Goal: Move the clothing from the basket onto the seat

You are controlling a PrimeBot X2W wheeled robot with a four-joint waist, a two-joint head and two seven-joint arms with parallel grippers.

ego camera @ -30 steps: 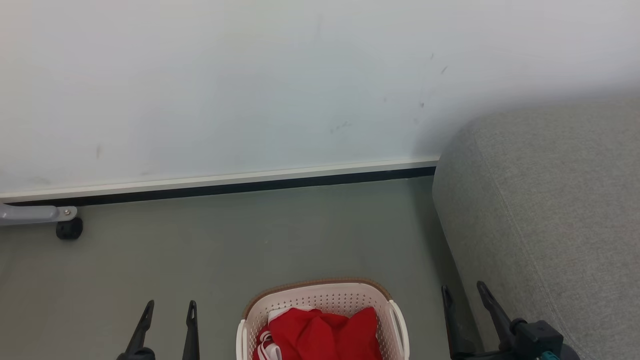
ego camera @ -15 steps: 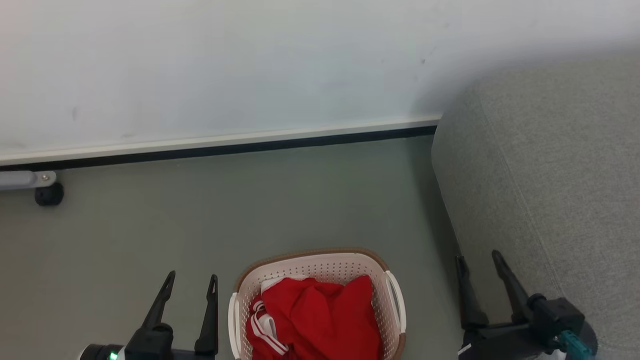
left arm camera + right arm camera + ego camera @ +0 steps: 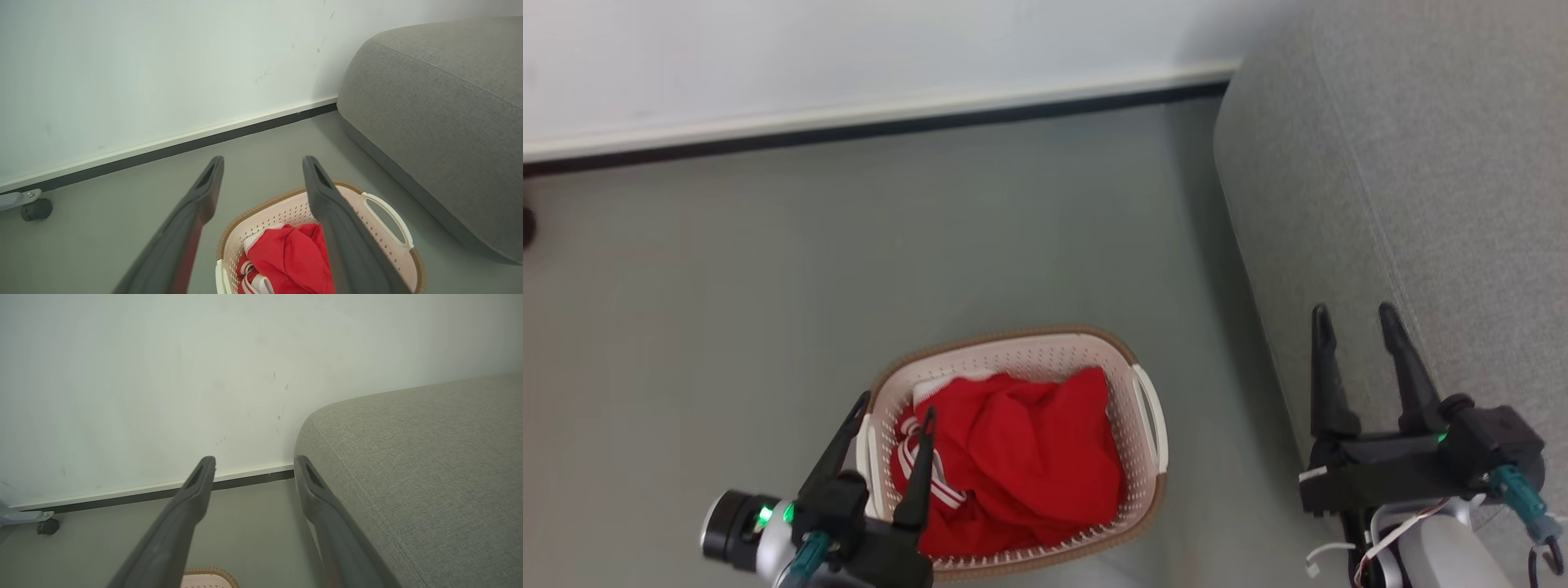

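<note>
Your left gripper fingers cover basket rim and clothing edge beneath them. Beside right gripper, seat cut off rightward. Garment count unclear.

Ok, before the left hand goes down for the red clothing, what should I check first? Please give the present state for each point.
1. Left hand open and empty: ok.
2. Right hand open and empty: ok.
3. Clothing lying uncovered in the basket: ok.
4. Left hand centred over the clothing: not ok, it is toward the basket's left side.
5. Visible part of the seat bare: ok.
6. How many garments are in the pile: cannot tell.
</note>
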